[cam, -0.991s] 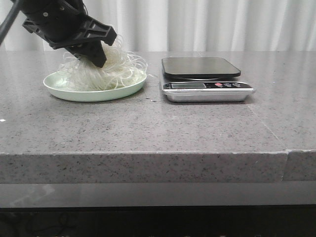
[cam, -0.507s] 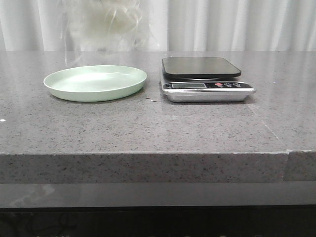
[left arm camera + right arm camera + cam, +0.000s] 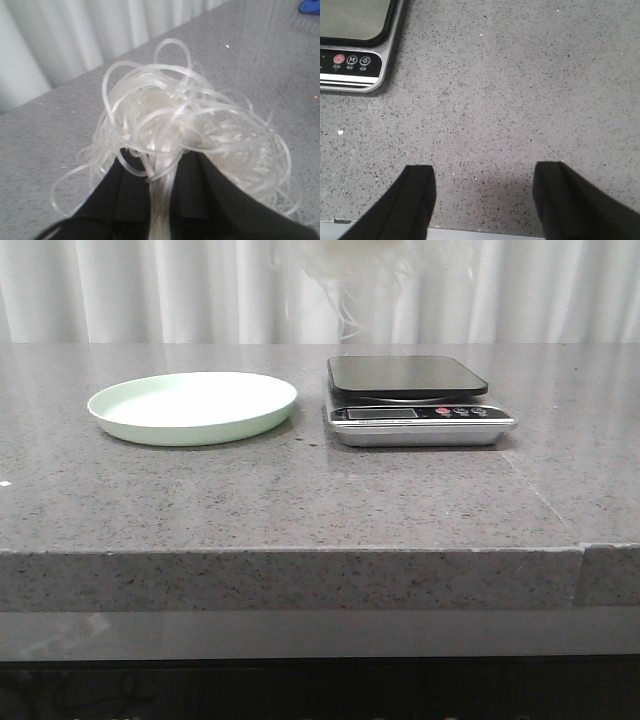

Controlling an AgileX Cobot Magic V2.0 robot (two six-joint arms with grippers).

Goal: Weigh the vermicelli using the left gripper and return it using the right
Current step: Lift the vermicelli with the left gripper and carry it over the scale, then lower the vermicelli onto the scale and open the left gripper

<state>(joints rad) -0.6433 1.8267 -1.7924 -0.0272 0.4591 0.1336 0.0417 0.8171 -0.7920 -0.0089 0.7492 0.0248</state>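
One clump of vermicelli point(image 3: 175, 135) is hanging in the air above the one scale point(image 3: 415, 400), clenched between the black fingers of the left gripper point(image 3: 161, 172). One pale green plate point(image 3: 192, 406) is sitting bare beside the scale. The right gripper point(image 3: 482, 192) is hovering spread wide over the counter point(image 3: 520, 100), holding nothing.

Vermicelli point(image 3: 175, 135): fluffy tangle of thin, curly, translucent white strands, lifted off the table, blurred, hanging high above the far edge of the scale point(image 3: 405, 400).

Translucent white vermicelli point(image 3: 185, 135), pale green plate point(image 3: 192, 406), grey speckled table point(image 3: 300, 490), black-and-silver scale point(image 3: 415, 400)
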